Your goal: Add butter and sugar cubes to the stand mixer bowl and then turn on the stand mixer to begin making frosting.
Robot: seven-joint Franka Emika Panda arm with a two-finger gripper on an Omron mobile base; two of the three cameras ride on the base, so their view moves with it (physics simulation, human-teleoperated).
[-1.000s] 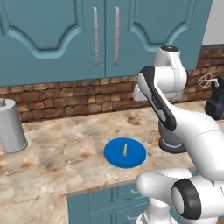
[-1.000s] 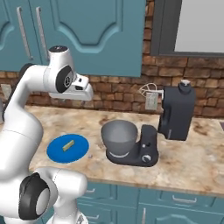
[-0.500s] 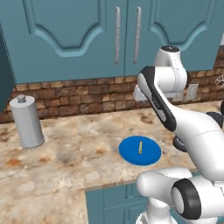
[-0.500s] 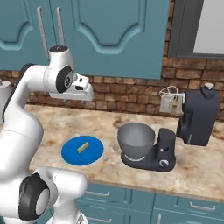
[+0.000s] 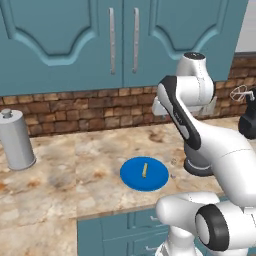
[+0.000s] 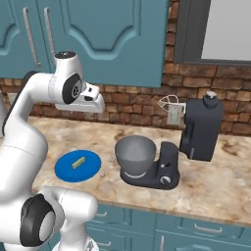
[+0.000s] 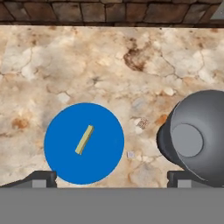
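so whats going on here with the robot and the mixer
Nothing is held yet. The arm's gripper hangs open, high above the counter, looking down. The butter lies on the blue plate, and the stand mixer bowl sits empty on the stand mixer, to the right of the plate in the right base view.

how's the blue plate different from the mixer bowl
The blue plate is flat and bright blue; the mixer bowl is deep and grey metal. The plate carries the butter stick; the bowl looks empty. The plate lies straight on the counter; the bowl sits on the dark mixer base. Both are round and sit side by side.
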